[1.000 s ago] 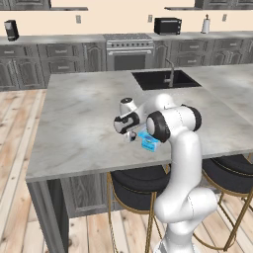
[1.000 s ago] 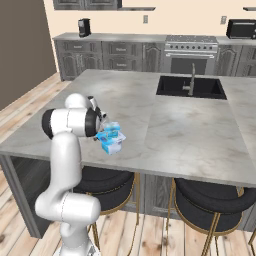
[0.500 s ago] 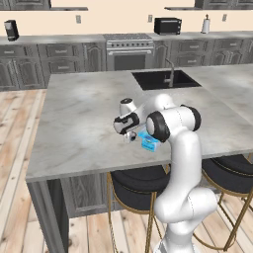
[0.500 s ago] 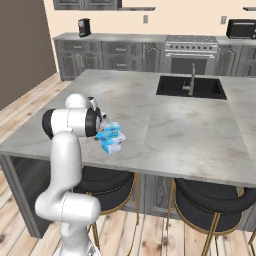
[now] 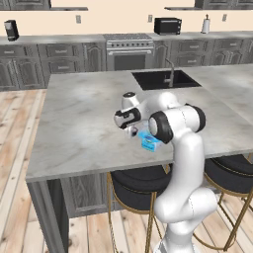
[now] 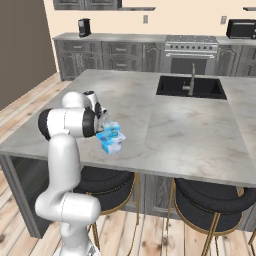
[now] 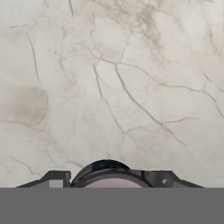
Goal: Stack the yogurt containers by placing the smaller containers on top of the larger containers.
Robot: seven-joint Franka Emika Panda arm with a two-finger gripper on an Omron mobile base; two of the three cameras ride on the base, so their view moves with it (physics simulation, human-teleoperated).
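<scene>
2 dark fingertips (image 7: pixel 54 180) of the pincer (image 7: pixel 109 183) pinch the tiny dark round cup (image 7: pixel 105 173); lift it straight, then center it over the bright blue squarish tub (image 5: pixel 149 142) just beside.

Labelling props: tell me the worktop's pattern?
Pale grey marble worktop with darker veins, clearest in hand view.

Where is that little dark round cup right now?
The dark round cup sits between the gripper's fingertips at the bottom of the hand view, over the marble island counter, beside the blue yogurt tubs near the front edge.
</scene>
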